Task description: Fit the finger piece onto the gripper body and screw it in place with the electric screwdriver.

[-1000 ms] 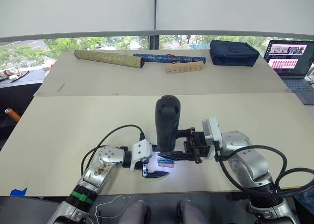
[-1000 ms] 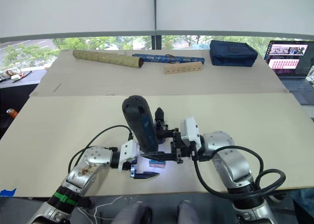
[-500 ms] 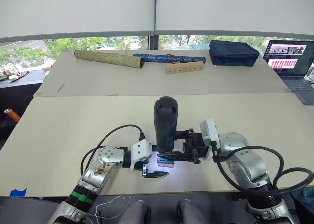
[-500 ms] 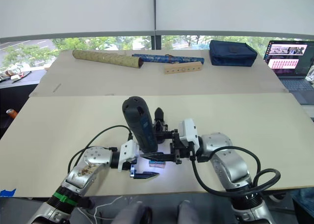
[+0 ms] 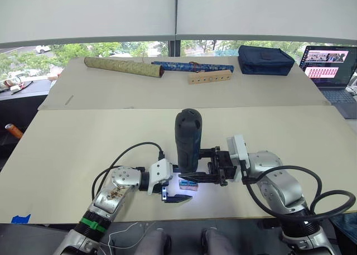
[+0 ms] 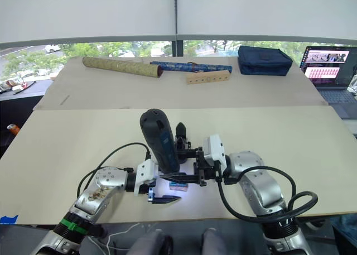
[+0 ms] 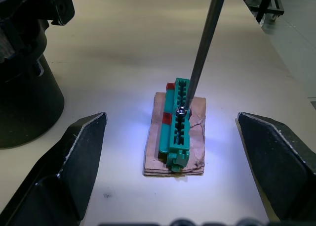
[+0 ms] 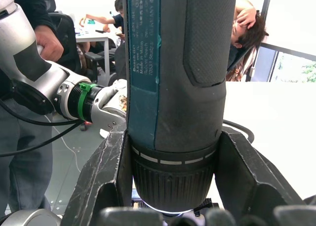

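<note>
Right gripper is clenched around the upright electric screwdriver, bit tip on a screw in the small green block. Left gripper spread wide around it. Gripper body stands just behind.

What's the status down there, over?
Right pincer clamped on electric screwdriver, upright. Bit tip on a screw in the tan-and-green block. Left pincer open, straddling block. Nothing in the way.

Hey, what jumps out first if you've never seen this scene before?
The electric screwdriver stands upright near the table's front edge, clamped in the right gripper. Its thin bit touches a screw on a small tan-and-green block, lit bright between the open left gripper fingers. The gripper body stands just behind.
</note>
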`<control>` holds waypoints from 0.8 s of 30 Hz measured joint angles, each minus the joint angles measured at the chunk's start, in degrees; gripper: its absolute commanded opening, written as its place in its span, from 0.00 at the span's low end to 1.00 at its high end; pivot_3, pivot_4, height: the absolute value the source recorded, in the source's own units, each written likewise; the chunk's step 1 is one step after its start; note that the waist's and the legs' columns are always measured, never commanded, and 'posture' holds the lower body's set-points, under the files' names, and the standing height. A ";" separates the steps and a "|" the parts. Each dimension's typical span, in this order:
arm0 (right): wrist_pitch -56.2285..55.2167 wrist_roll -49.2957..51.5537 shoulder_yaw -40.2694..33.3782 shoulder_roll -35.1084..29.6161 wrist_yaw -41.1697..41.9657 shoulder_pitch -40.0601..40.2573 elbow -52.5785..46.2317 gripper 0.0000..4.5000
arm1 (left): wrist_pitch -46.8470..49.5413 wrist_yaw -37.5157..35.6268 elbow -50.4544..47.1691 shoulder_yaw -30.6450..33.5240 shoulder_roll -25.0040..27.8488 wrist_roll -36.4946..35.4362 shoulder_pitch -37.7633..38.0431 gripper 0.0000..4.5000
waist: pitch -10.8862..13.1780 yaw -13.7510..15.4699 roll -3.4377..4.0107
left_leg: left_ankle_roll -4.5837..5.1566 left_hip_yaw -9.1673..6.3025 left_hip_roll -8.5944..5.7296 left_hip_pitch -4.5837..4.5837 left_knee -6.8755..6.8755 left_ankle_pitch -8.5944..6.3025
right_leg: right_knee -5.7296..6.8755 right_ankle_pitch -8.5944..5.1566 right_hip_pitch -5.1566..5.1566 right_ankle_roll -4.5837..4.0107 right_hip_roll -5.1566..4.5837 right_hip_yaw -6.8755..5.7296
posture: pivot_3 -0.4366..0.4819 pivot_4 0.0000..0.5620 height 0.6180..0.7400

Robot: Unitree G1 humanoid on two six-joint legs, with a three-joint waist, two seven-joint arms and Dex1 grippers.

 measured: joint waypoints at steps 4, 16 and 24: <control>0.00 0.00 0.00 0.00 -0.01 0.00 0.10 0.42 | 0.04 0.14 -0.08 -0.05 0.00 0.00 0.06 1.00 | 0.00 0.00 0.00 | 0.00 0.00 0.00 0.00 0.00 0.00 | 0.00 0.00 0.01 0.00 0.00 0.00 | 0.48 0.27 1.00; -0.02 -0.04 -0.01 0.00 -0.53 0.00 0.72 0.42 | 0.07 0.15 -0.09 -0.09 0.00 -0.02 0.07 1.00 | 0.00 0.00 0.00 | 0.00 0.00 0.00 0.01 0.00 0.00 | 0.00 0.00 0.01 0.00 0.00 0.01 | 0.48 0.27 1.00; -0.05 -0.04 -0.04 0.00 -0.51 -0.01 0.94 0.42 | 0.07 0.15 -0.09 -0.09 0.00 -0.02 0.07 1.00 | 0.00 -0.01 0.00 | 0.00 0.00 0.00 0.02 0.00 0.00 | 0.00 0.00 0.01 0.00 0.00 0.00 | 0.48 0.27 1.00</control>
